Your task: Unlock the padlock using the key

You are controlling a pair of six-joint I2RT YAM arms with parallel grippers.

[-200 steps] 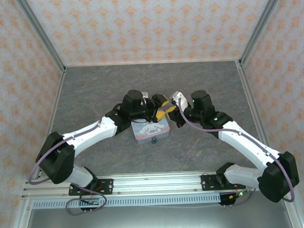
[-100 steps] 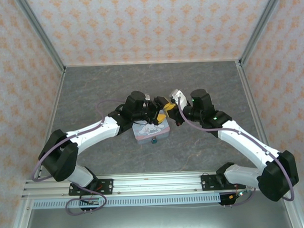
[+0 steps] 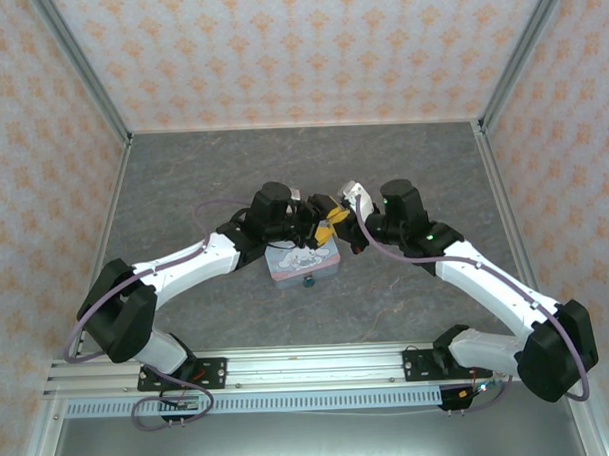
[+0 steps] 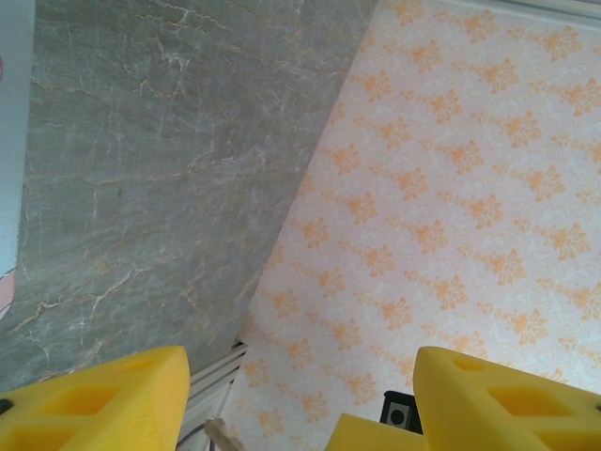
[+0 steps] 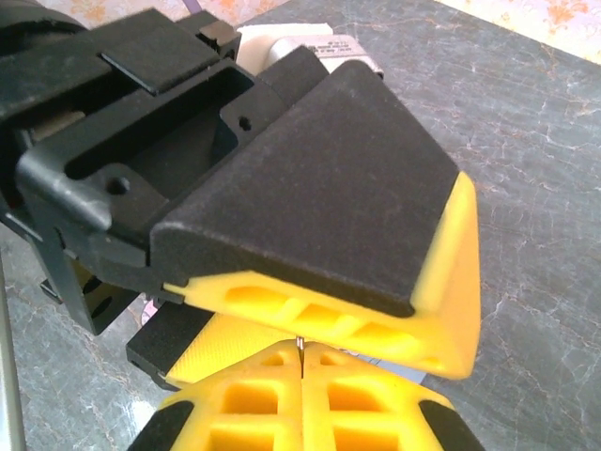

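The tiny teal padlock (image 3: 309,282) hangs at the near edge of the pastel cartoon tin (image 3: 298,262). Above the tin's far right corner the two grippers meet. My right gripper (image 3: 335,224) is shut, and in its wrist view (image 5: 300,365) the thin metal tip of the key (image 5: 299,349) pokes out between the closed yellow fingertips. My left gripper (image 3: 322,209) stands open, one black-backed yellow finger (image 5: 338,235) above the key tip and the other (image 5: 211,346) below it. In the left wrist view its jaws (image 4: 300,404) are wide apart with the right gripper's yellow tip (image 4: 376,434) low between them.
The tin lies on a grey marbled table (image 3: 402,165) walled by orange-patterned panels (image 3: 298,48). A metal rail (image 3: 309,368) with the arm bases runs along the near edge. A strip of the tin's edge (image 4: 11,141) shows at the left of the left wrist view.
The left arm has shifted a little right, bringing its open jaws around the right gripper's tip. The right gripper has stayed shut on the key and barely moved.
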